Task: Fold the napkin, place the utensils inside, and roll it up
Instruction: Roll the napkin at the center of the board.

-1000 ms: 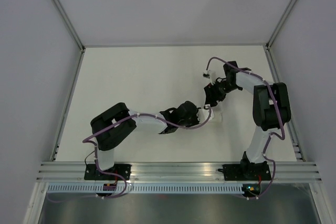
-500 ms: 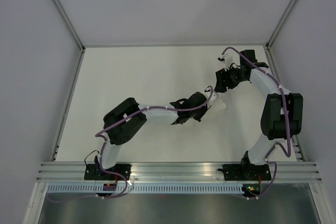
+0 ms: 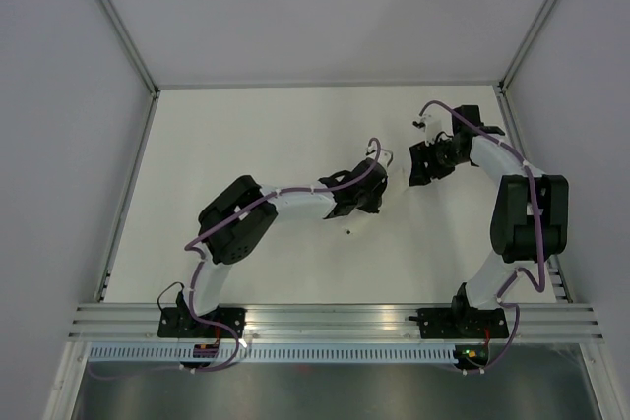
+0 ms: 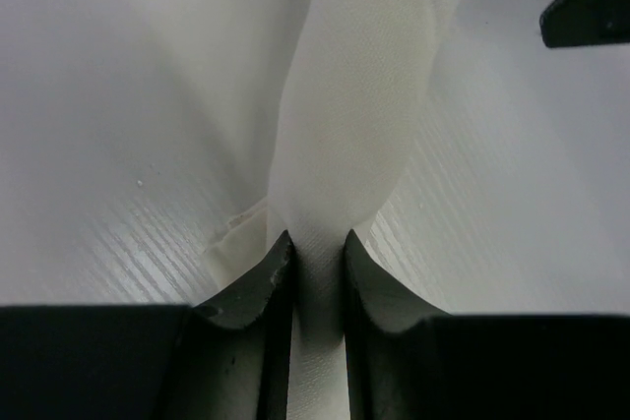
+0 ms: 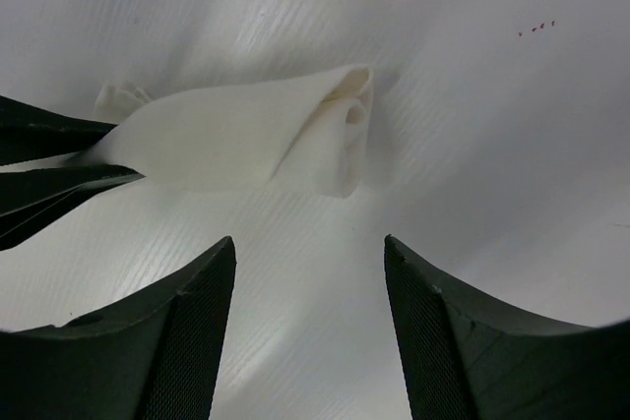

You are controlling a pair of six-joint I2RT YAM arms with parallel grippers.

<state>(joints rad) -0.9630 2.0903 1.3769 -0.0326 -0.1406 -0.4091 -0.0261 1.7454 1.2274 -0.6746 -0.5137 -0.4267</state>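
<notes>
Lying rolled into a slim white tube on the table (image 3: 246, 145), the napkin (image 5: 246, 135) is pinched tightly partway along its length between the two dark fingers of the left gripper (image 4: 317, 243). The jaws are drawn narrow around the cloth. One end of the napkin shows open, curled layers and faces the right gripper (image 5: 310, 248). That gripper hovers just beyond it, its jaws spread wide and holding nothing. On the near side of the napkin, below the left gripper in the overhead view, a small dark speck (image 3: 347, 233) sits on the table.
</notes>
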